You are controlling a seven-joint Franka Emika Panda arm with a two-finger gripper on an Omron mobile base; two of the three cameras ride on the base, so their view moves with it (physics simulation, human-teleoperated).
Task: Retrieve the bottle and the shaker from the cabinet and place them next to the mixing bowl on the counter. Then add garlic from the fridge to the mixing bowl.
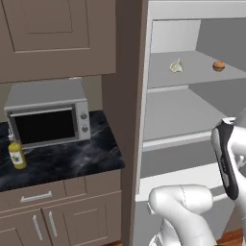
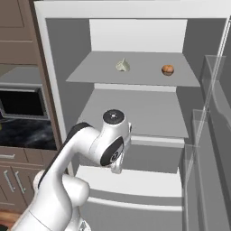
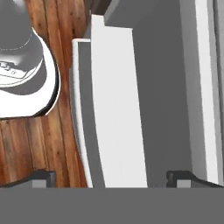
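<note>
Garlic (image 2: pixel 122 66) lies on the upper fridge shelf (image 2: pixel 144 76), well above the open end effector (image 3: pixel 111 177).

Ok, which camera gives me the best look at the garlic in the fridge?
The right base view: the garlic lies on the fridge's top shelf, seen nearly head-on and unobstructed, left of a small brown item. The left base view shows it too, but smaller and from an angle.

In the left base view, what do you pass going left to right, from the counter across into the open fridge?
bottle on the counter → grey microwave → garlic on the fridge's top shelf → small round brown item on that shelf.
</note>
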